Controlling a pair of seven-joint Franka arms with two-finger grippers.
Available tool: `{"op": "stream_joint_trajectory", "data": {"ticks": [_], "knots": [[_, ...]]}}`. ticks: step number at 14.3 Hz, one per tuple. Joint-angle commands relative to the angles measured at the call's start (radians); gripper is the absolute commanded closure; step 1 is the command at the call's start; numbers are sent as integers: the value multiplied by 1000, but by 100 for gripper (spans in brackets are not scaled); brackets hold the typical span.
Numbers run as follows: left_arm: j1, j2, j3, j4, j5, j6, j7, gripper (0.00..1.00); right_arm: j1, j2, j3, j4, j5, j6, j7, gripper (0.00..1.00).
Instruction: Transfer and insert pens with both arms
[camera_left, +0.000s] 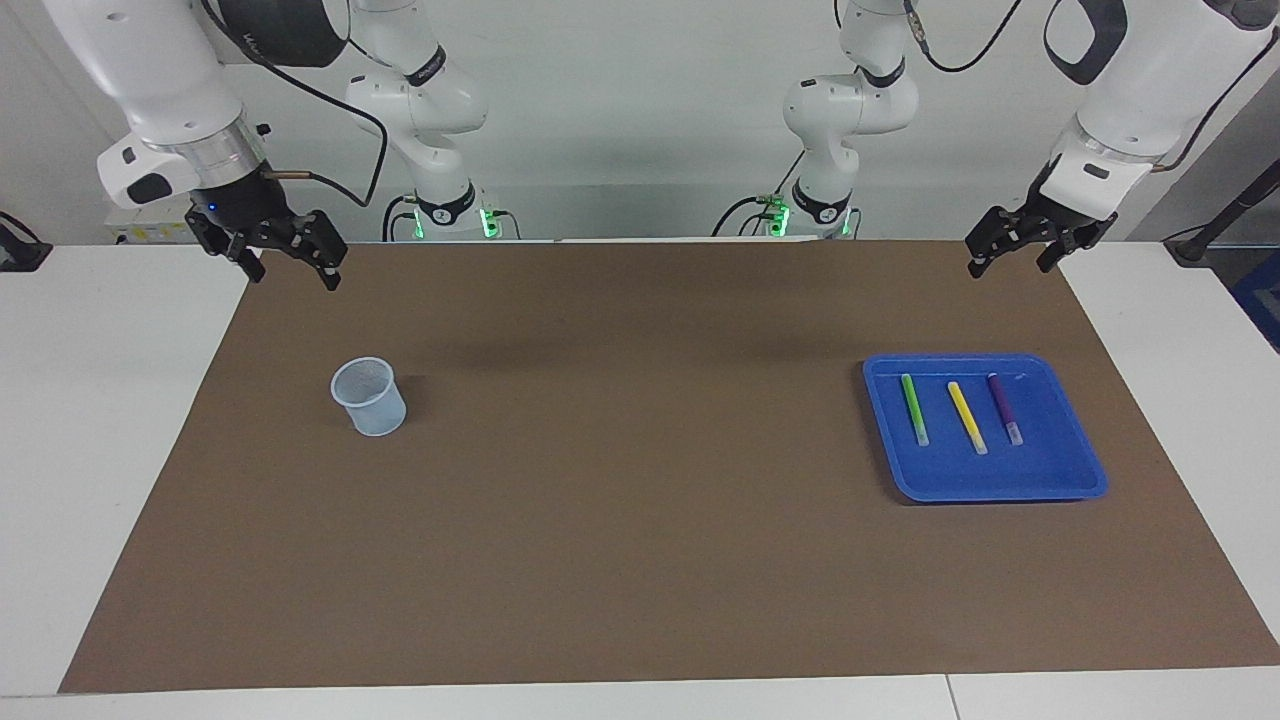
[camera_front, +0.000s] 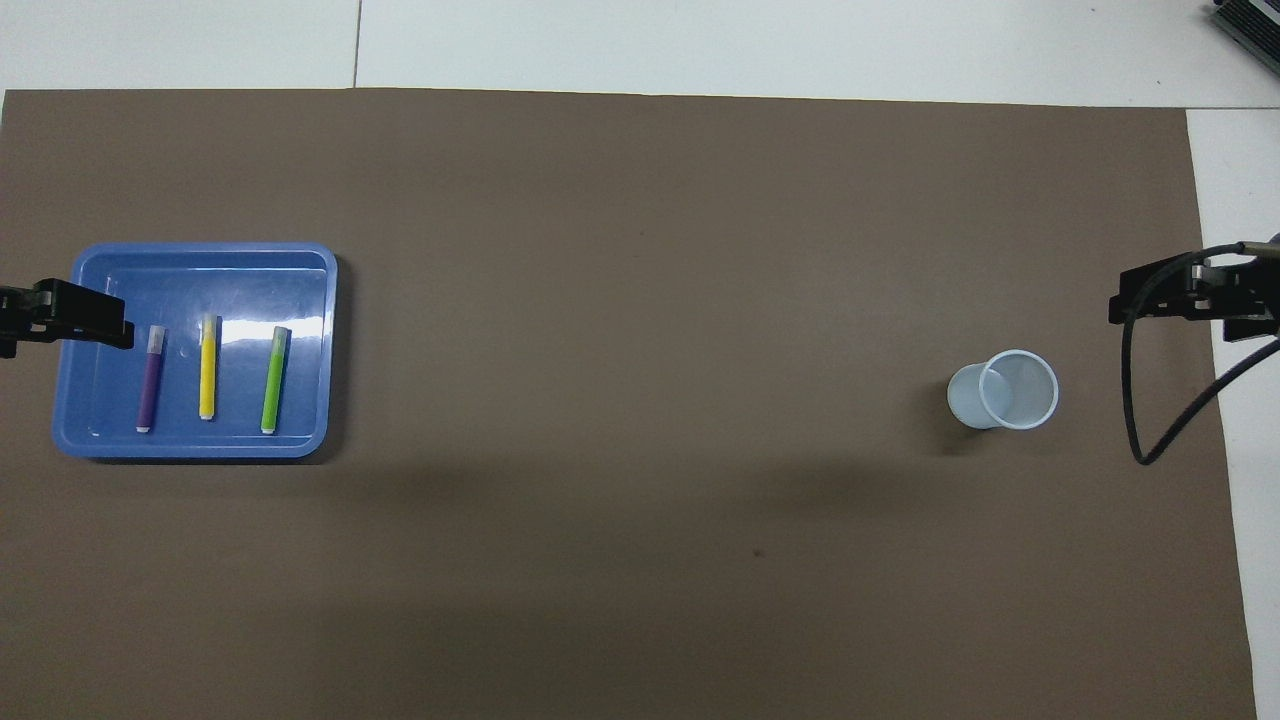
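White counter (camera_left: 120, 420) with a big brown mat (camera_left: 640, 480) laid over most of it, so everything sits on that. Toward the left arm's end there's a blue tray (camera_left: 1060, 478) with all three pens lying flat in it, side by side and not touching: the green pen (camera_left: 914, 408), then the yellow pen (camera_left: 966, 416) in the middle, then the purple pen (camera_left: 1005, 408) closest to that end of the counter. Their pale cap ends all point away from the robots. Way over toward the right arm's end stands a pale translucent cup (camera_left: 369, 396), upright, nothing in it as far as I can see, well apart from the tray. Both arms are just hanging up in the air. The left gripper (camera_left: 1010, 256) hovers over the mat's end by the tray, jaws spread open and holding nothing. The right gripper (camera_left: 292, 270) hovers over the mat's other end, jaws wide open too, empty, with a black cable (camera_left: 350, 110) looping off its wrist.
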Motion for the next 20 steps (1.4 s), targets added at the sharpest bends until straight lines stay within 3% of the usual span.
{"op": "stream_joint_trajectory", "data": {"ticks": [1, 7, 12, 20], "knots": [[12, -87, 2, -177, -17, 147, 3, 0, -6, -11, 4, -15, -12, 13, -7, 0], [19, -94, 4, -277, -17, 210, 9, 0, -6, -11, 6, -15, -12, 13, -5, 0], [13, -85, 2, -304, -18, 233, 10, 0, -6, -11, 6, -15, -12, 13, -5, 0], [12, -49, 2, -416, -18, 385, 14, 0, -6, -11, 4, -15, -12, 13, -7, 0]]}}
